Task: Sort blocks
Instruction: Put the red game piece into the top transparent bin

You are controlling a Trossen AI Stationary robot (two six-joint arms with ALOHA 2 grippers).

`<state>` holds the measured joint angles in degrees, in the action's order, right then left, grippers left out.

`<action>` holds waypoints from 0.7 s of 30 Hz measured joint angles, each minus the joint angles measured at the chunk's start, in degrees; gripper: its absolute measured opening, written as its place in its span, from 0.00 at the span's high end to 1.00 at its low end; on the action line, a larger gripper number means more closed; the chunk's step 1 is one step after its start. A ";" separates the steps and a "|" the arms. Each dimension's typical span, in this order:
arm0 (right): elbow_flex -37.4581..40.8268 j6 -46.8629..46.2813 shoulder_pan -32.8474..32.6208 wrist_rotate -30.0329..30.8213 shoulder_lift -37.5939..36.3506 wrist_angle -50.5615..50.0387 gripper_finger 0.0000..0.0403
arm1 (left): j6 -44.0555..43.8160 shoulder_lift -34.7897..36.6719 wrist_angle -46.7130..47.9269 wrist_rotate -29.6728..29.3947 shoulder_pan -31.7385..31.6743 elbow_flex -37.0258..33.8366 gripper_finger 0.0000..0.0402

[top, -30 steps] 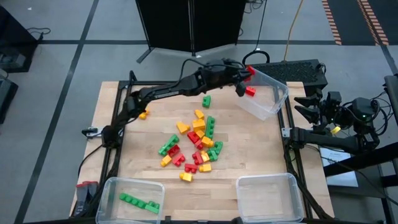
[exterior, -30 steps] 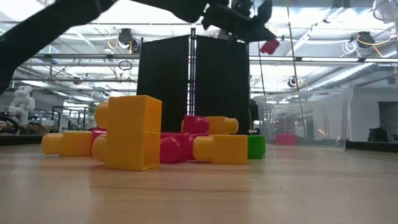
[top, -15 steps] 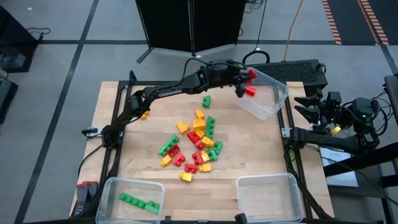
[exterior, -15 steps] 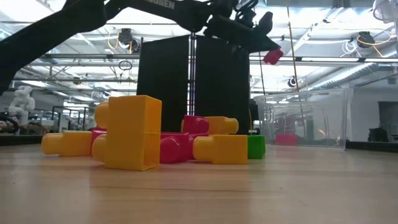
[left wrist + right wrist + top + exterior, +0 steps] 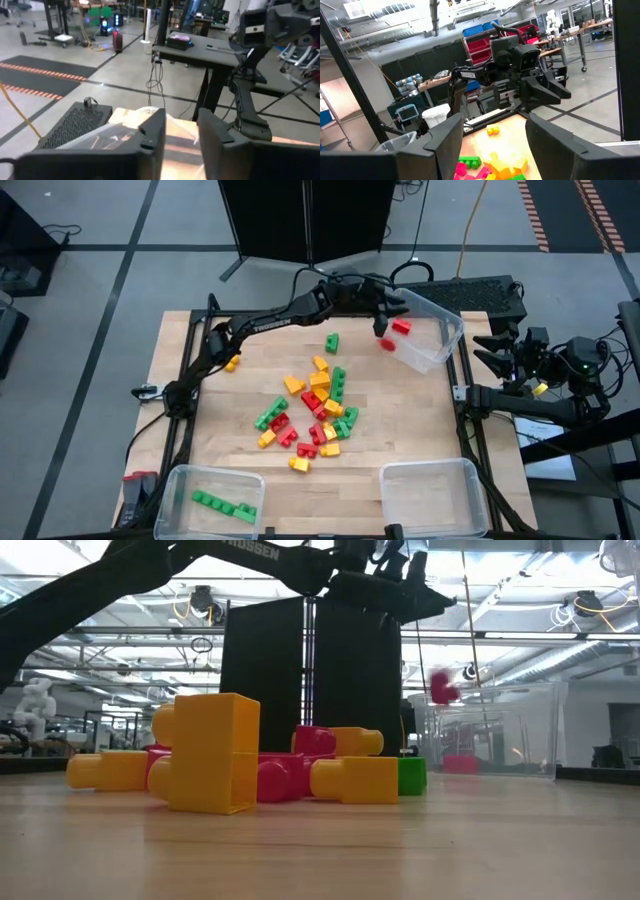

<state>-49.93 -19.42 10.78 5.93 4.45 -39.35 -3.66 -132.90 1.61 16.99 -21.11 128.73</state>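
Observation:
My left gripper [image 5: 386, 307] [image 5: 181, 131] is open, raised over the left rim of the clear bin [image 5: 440, 340] at the table's far right. A red block [image 5: 387, 343] [image 5: 440, 688] is in mid-air just below the gripper, blurred, and nothing touches it. Another red block [image 5: 401, 326] lies in that bin. A heap of red, green and yellow-orange blocks [image 5: 315, 410] lies at the table's middle. My right gripper [image 5: 495, 352] [image 5: 492, 135] waits open, off the table's right edge.
A clear bin [image 5: 190, 480] at the near left holds several green blocks [image 5: 225, 505]. Another clear bin [image 5: 430, 495] stands at the near right. A single green block [image 5: 331, 341] and an orange one [image 5: 231, 364] lie apart from the heap.
My left gripper has swung a little toward the bin, opened and let go of the red block. The block was held high at the bin's rim and now falls below the fingers.

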 joint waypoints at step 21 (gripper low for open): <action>0.00 -3.65 0.01 -0.33 0.00 -6.20 0.48 | 10.46 10.82 39.55 0.22 3.94 0.05 0.61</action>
<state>-49.93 -23.07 10.79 5.61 4.45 -45.55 6.80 -122.08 41.16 17.21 -17.17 128.78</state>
